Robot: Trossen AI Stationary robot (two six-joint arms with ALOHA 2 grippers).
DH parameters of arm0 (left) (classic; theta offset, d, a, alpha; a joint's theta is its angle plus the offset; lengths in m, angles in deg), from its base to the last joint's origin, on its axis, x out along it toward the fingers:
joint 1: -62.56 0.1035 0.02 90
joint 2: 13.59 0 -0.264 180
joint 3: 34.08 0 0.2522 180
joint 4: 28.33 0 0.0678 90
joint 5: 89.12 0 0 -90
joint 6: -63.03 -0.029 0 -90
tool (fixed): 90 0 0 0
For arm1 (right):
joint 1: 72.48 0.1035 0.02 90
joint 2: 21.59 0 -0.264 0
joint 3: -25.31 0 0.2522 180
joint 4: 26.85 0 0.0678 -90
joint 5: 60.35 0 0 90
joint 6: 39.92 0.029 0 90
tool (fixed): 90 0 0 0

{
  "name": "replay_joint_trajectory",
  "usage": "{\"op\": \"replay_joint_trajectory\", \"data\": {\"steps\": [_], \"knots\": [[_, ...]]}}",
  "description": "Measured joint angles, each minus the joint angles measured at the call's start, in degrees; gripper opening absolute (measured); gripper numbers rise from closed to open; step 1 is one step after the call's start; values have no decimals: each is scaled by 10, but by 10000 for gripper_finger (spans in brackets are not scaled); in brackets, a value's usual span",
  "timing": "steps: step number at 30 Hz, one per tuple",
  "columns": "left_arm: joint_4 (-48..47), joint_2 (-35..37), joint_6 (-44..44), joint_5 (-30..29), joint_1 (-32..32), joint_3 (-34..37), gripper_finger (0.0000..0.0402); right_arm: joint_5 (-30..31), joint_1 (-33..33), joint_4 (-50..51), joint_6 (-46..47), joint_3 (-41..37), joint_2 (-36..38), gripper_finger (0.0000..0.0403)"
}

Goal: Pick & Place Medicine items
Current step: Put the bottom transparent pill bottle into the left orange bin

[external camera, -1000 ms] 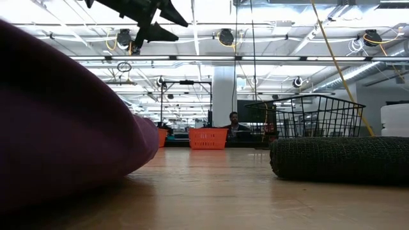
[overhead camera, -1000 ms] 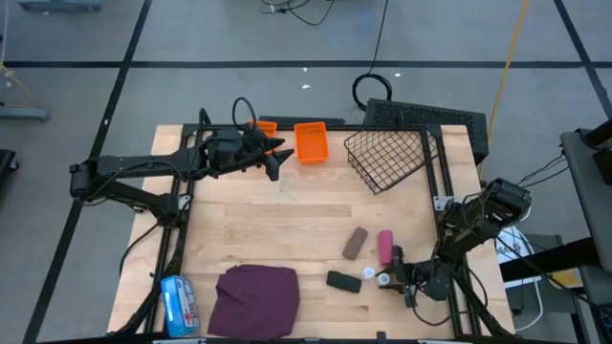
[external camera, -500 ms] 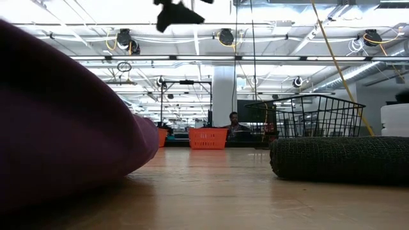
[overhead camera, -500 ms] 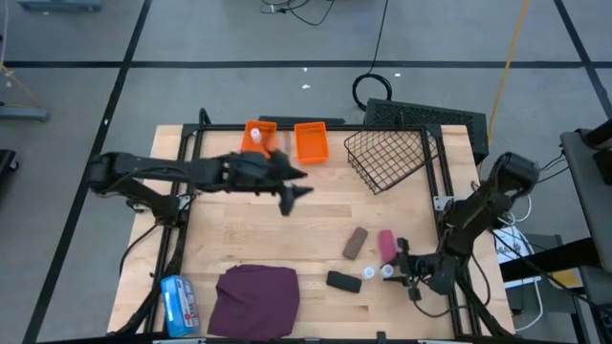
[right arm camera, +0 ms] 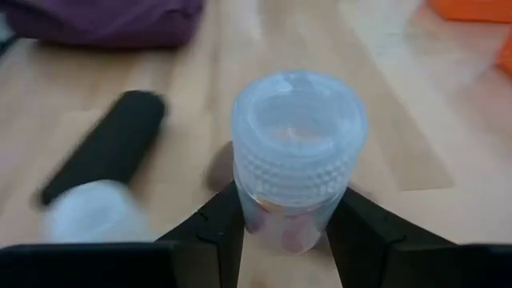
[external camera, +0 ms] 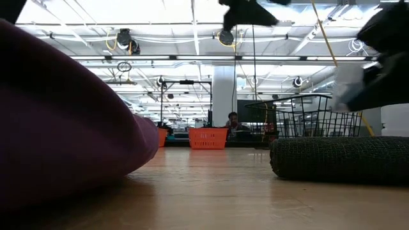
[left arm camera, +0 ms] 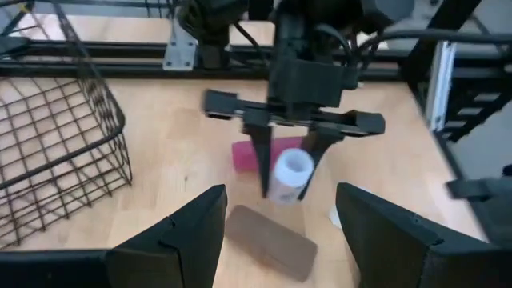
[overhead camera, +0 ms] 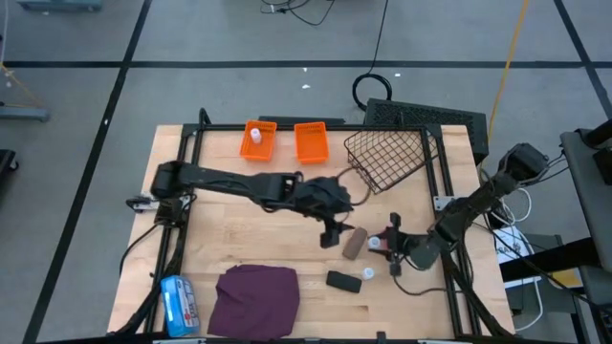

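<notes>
A white bottle [right arm camera: 298,160] is pinched between the right gripper's [left arm camera: 282,174] fingers, lifted above the table [overhead camera: 239,229] over the pink tube [left arm camera: 254,154], right of centre. No lettering can be read on it. Just left lies the grey-brown oblong [overhead camera: 355,243], with the left gripper [overhead camera: 332,230] beside it, fingers spread and empty. Nearer sit a black oblong [overhead camera: 342,281] and another bottle [overhead camera: 368,273]. A third bottle [overhead camera: 255,135] rests in the far orange bin [overhead camera: 258,148].
</notes>
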Motion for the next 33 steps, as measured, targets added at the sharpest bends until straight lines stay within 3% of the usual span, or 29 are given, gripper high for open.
{"op": "replay_joint_trajectory", "data": {"steps": [4, 15, 33], "knots": [[4, -33, -9, -2, 1, -4, 246, -6, -44, -4, -26, 0, 0, 133], [60, -94, -20, -52, -6, -5, 246, -91, -127, -45, -93, 0, 0, 133], [97, -108, -41, -73, -10, -5, 246, -92, -138, -98, -141, 0, -2, 133]]}}
